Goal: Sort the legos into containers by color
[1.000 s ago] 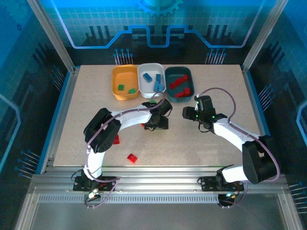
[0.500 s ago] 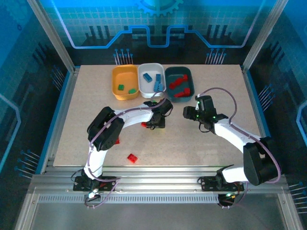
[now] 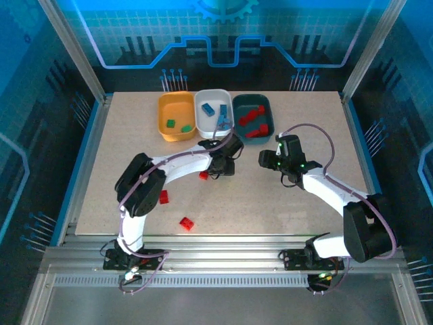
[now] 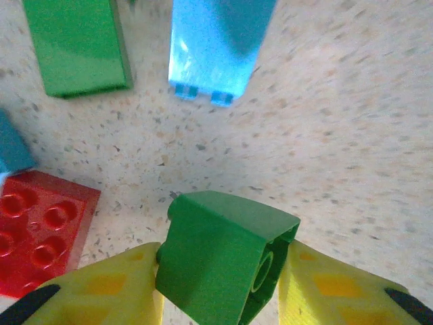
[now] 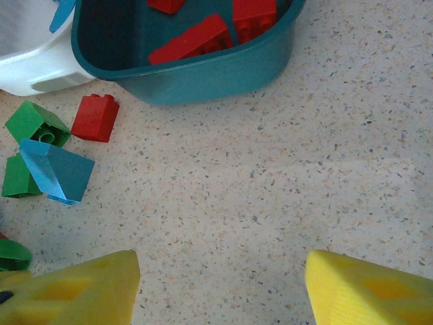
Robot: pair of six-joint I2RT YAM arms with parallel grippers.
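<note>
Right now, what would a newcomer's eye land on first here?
The green brick clamped in the left gripper, close up in the left wrist view. Next, at the table's far side: greens in the yellow tray, blues in the white tray, reds in the teal tray.

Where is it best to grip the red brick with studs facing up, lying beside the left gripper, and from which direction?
Pinch the red brick on two opposite smooth side walls, coming from straight above: it lies flat with studs up, so the walls stand vertical. The left gripper holds a green brick now, so likely release that first.
</note>
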